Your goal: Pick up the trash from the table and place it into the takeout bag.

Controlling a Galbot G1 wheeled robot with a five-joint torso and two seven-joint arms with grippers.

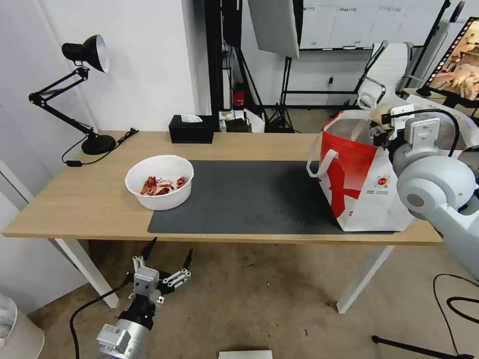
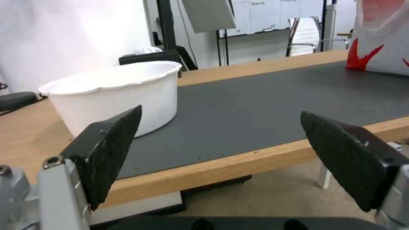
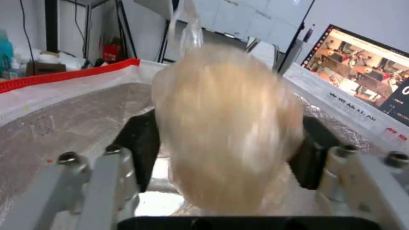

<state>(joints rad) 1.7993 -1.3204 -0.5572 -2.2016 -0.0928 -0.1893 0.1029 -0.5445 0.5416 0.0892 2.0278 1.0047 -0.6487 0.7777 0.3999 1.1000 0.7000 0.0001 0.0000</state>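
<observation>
A: Looking from the head view, the left hand (image 1: 167,257) hung wide open below the tabletop (image 1: 75,199) edge, near the white bowl (image 1: 159,182) of red shells. The right arm reached over the takeout bag (image 1: 359,184).

B: From the left wrist, its fingers (image 2: 108,150) framed the dark mat, empty, probably headed for the bowl at left.

A: And the right wrist showed the right hand (image 3: 226,150) opening around the beige knotted lump (image 3: 226,137), over the bag's foil lining (image 3: 64,124), likely for dropping.
</observation>
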